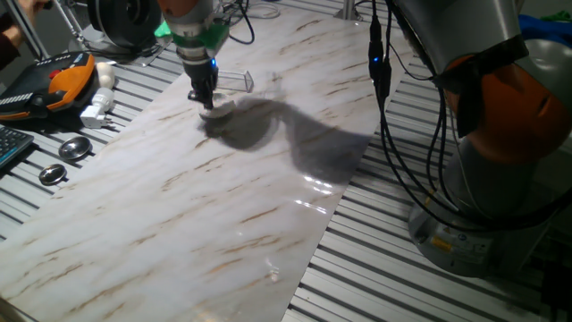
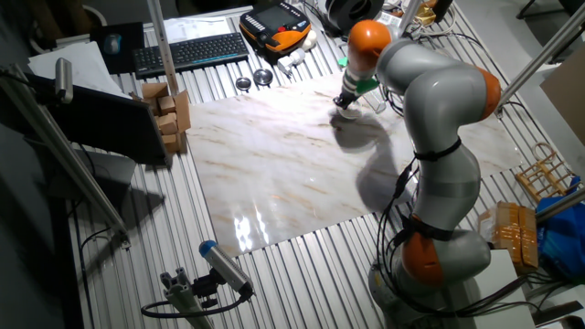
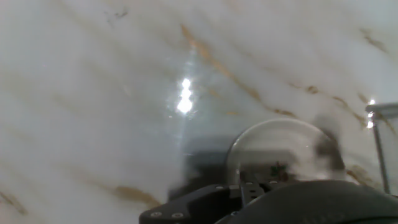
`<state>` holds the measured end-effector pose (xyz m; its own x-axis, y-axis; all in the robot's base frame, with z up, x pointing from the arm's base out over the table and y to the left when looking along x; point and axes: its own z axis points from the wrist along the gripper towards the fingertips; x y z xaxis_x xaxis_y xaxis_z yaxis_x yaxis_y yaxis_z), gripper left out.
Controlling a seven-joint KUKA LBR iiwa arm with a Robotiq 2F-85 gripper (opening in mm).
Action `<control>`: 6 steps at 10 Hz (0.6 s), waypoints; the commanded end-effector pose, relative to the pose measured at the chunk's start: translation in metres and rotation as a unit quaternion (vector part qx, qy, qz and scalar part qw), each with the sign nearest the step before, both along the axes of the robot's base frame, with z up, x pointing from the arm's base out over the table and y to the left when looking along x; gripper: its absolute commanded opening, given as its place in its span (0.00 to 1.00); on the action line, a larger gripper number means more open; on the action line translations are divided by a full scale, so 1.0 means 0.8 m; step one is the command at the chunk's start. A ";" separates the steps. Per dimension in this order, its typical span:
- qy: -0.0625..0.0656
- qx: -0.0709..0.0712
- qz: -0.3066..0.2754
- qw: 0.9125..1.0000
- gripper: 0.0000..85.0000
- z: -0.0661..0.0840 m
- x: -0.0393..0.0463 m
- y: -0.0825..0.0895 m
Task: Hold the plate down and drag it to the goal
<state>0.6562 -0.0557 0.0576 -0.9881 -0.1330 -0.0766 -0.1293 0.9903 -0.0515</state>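
The plate (image 1: pixel 221 109) is a small white dish lying on the marble board, toward its far left. My gripper (image 1: pixel 206 98) points straight down with its fingers together, tips hovering over the plate's left part. In the hand view the plate (image 3: pixel 280 146) shows as a pale round dish with brown specks, just beyond the dark hand body. The goal (image 1: pixel 237 81), a clear plastic bracket, stands right behind the plate, and one of its glinting edges (image 3: pixel 380 124) shows at the right of the hand view. From the other fixed view my gripper (image 2: pixel 346 104) covers only a small part of the plate (image 2: pixel 348 115).
Two grey metal discs (image 1: pixel 75 148) lie on the slatted table left of the marble board (image 1: pixel 223 206). An orange-black device (image 1: pixel 63 80) and white plugs (image 1: pixel 98 107) sit at the far left. The arm's base (image 1: pixel 500 179) and its cables stand at the right.
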 end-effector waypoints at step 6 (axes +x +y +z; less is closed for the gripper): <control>-0.018 -0.024 0.049 0.998 0.00 -0.008 -0.007 0.058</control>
